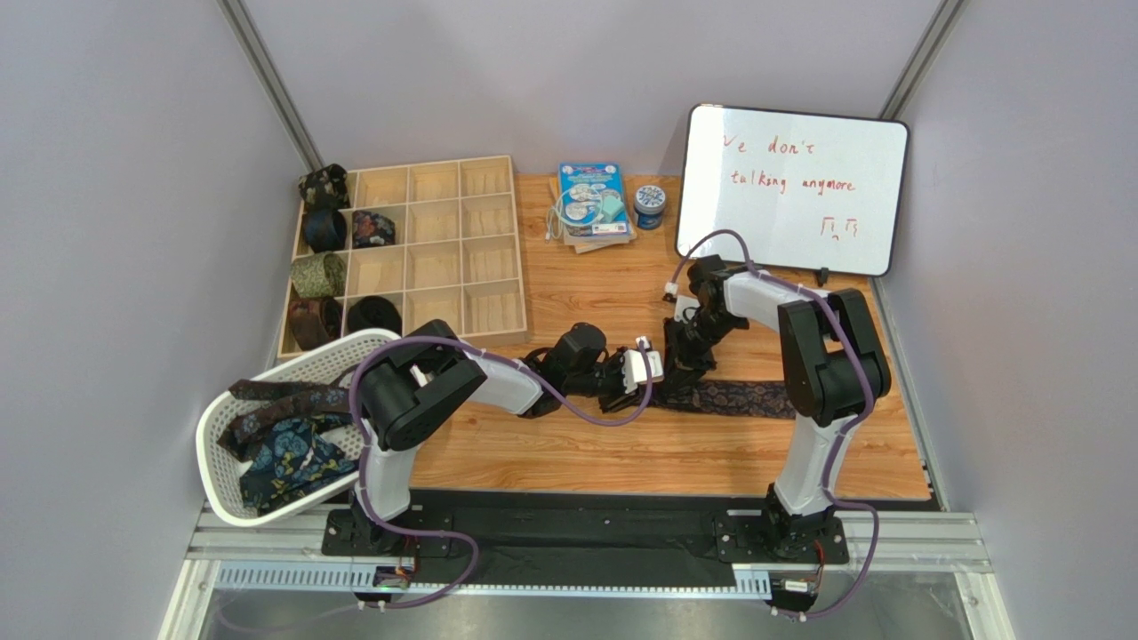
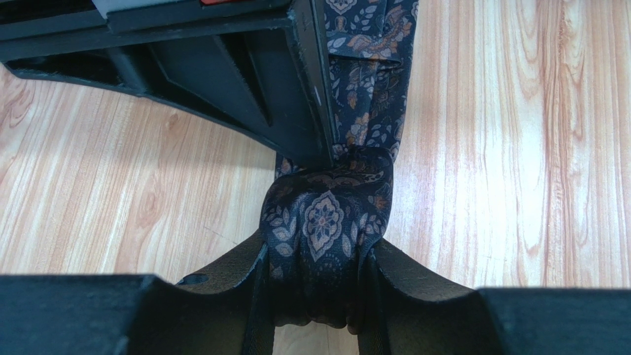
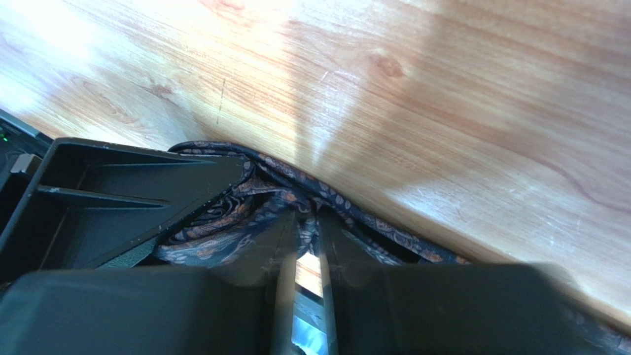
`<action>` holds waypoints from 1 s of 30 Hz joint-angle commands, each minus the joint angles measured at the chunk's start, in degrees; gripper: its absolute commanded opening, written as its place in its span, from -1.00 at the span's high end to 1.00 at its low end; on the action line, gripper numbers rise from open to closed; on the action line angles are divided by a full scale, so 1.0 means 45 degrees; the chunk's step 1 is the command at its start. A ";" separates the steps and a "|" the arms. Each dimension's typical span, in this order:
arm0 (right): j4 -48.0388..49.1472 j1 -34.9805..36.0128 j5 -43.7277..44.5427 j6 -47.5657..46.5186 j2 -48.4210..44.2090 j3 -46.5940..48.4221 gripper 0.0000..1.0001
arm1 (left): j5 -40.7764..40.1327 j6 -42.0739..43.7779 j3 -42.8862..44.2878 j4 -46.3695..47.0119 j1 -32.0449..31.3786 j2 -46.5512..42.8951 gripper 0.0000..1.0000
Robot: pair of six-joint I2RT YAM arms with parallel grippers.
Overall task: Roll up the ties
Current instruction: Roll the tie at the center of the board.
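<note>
Roll [image 2: 324,222] of navy patterned tie [image 2: 368,74] sits clamped between the fingers of the left gripper [image 2: 318,255], wound tight and resting on the table [image 2: 518,148]. From the roll the unwound strip runs to 12 o'clock in the left wrist view, flat on the wood. The right gripper [image 3: 305,229] stands hard against the roll on that side. Its fingers are pressed nearly together on a fold of the tie, which bunches at their tips.

By the look of it the winding is only partly done: in the top view a long tail [image 1: 741,398] lies toward 3 o'clock of the two grippers. To do this step well, the left gripper should hold its squeeze so the roll cannot spring loose, and turn toward the tail with the edges lined up. The right should hold the strip taut and flat, then release and regrip further out before the roll reaches it. Slack or a skewed edge would likely wind into a cone.

The left arm reaches low from its base at 7 o'clock to mid-table. The right arm rises from 5 o'clock, folds at a high elbow and comes down steeply onto the tie.

At 9 o'clock a basket [image 1: 205,447] holds more ties [image 1: 287,454]. At 11 o'clock a tray [image 1: 441,247] has rolled ones in its left column.
</note>
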 commanded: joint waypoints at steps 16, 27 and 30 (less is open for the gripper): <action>0.0848 0.0268 0.2463 -0.0546 0.0609 -0.0032 1.00 | 0.1491 -0.0728 -0.1950 -0.0108 0.0736 -0.1897 -0.37; 0.1258 0.0621 0.2561 -0.0546 0.0609 -0.0286 1.00 | 0.1627 -0.1960 -0.0936 0.1652 0.0717 -0.1174 -0.42; 0.1336 0.0621 0.2541 -0.0507 0.0609 -0.0306 1.00 | 0.1980 -0.1902 -0.0721 0.1769 0.0581 -0.1155 -0.26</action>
